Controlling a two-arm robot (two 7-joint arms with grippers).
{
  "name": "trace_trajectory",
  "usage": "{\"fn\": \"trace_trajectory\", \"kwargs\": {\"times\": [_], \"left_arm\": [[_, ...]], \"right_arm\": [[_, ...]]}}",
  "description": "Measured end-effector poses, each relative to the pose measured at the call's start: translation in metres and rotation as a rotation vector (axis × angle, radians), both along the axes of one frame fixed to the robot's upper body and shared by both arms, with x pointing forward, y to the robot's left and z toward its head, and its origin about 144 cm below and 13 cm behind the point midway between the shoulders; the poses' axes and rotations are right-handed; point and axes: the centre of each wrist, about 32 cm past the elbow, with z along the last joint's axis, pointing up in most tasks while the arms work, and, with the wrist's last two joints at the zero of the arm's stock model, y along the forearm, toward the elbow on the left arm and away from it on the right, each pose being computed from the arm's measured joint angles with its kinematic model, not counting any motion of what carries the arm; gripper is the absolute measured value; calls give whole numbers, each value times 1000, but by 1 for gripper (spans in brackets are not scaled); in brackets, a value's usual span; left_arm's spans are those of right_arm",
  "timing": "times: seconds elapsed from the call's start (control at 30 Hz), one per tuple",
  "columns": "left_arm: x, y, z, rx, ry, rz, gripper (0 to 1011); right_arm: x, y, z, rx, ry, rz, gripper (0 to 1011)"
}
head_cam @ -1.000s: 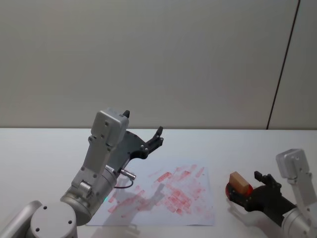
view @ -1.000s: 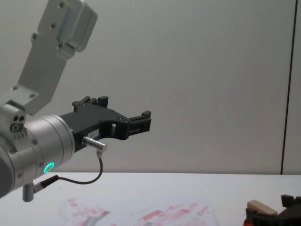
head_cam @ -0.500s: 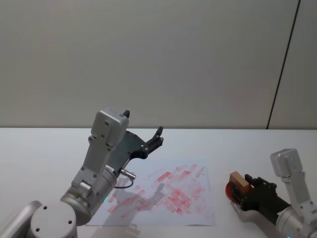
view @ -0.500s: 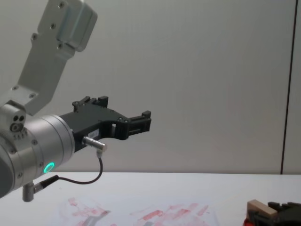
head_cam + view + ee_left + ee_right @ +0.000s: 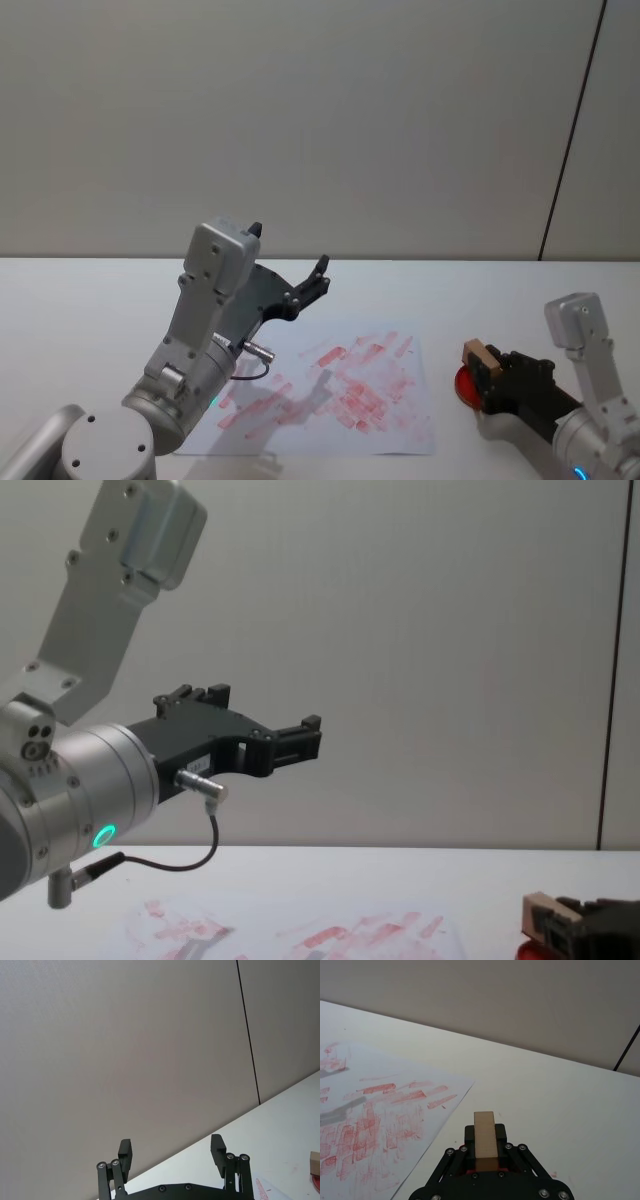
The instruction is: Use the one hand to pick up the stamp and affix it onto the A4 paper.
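Likely robot lab: bare white table [image 5: 520,290] below left gripper [image 5: 170,1142] jaws, plain grey panel wall [image 5: 350,120], dark seam [image 5: 572,130] beyond.

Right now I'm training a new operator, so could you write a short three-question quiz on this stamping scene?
1. True or false: the stamp is at the red ink pad, not on the A4 paper.
2. Which gripper is at the stamp? A) left gripper B) right gripper
3. Fill in: the left gripper's jaws stand ____.
Key: 1 true; 2 B; 3 open.
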Motion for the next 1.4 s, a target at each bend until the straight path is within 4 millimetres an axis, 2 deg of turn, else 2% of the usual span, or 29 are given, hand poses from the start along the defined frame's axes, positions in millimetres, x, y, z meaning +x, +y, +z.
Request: {"fn": "trace_trajectory", "kwargs": {"times": [0.37, 0.73, 1.07, 1.4], "left_arm": [[0, 0, 0, 0, 0, 0, 1002], [0, 0, 0, 0, 0, 0, 1003], [0, 0, 0, 0, 0, 0, 1002], [0, 0, 0, 0, 0, 0, 1002]], "right_arm": [[0, 9, 12, 29, -65, 59, 216], [0, 32, 19, 45, -105, 136, 216], [6, 49, 10, 25, -92, 151, 216], [14, 55, 0, -8, -60, 145, 216]]}}
